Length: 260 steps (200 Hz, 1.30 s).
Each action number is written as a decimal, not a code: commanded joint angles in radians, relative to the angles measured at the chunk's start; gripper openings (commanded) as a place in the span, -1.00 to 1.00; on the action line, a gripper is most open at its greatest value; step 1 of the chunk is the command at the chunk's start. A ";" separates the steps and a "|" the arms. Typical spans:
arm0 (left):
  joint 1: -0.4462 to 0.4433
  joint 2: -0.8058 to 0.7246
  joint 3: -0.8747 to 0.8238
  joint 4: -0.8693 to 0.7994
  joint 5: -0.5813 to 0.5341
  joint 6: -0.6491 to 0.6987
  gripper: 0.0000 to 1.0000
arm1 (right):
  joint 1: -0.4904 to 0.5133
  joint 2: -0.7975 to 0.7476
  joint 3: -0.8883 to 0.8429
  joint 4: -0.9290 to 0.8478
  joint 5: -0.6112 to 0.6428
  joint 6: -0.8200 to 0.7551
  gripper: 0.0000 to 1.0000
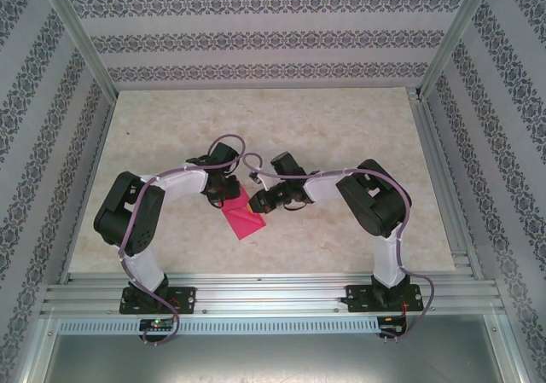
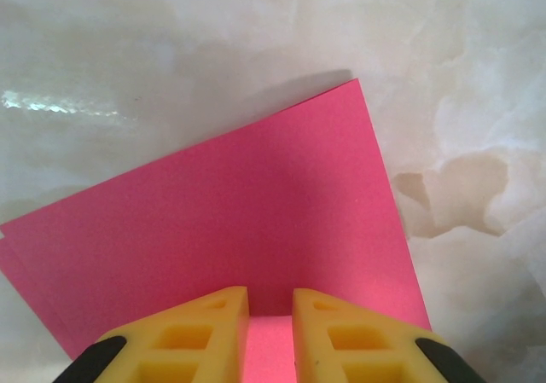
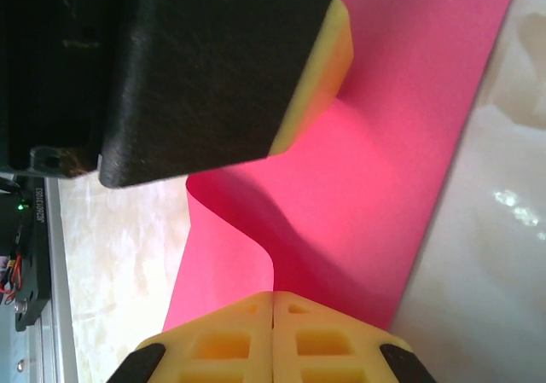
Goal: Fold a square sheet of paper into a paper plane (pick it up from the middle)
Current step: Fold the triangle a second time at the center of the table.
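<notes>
Rt fingers [image 3: 324,342] are fully closed, pinching a raised curl of the magenta sheet [image 1: 243,215]. Sheet lies btwn both arms, near centre of the marble surface [image 1: 341,127], w/ two layers showing at one edge. Left fingers [image 2: 205,336] are slightly apart w/ a slim gap, tips on the sheet's far-left part.

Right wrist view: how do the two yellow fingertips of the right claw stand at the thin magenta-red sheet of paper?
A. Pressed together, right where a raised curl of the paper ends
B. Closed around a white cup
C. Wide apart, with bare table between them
A: the fingertips of the right claw meet with no gap, and the raised curl of the thin magenta-red sheet of paper runs down into them.
</notes>
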 commanded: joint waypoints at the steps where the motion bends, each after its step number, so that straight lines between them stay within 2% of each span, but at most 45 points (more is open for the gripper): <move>1: 0.001 -0.026 -0.015 0.010 0.007 0.004 -0.53 | -0.010 -0.023 -0.012 0.077 -0.024 0.024 -0.86; 101: 0.001 -0.029 -0.012 0.006 0.003 0.011 -0.52 | -0.012 0.036 0.116 -0.147 -0.050 -0.117 -0.87; 176: 0.000 -0.079 -0.006 0.007 0.018 0.013 -0.50 | -0.013 0.037 0.087 -0.101 -0.030 -0.114 -0.87; 260: -0.001 -0.266 -0.066 -0.010 0.044 -0.032 -0.47 | -0.017 0.074 0.098 -0.099 -0.048 -0.124 -0.87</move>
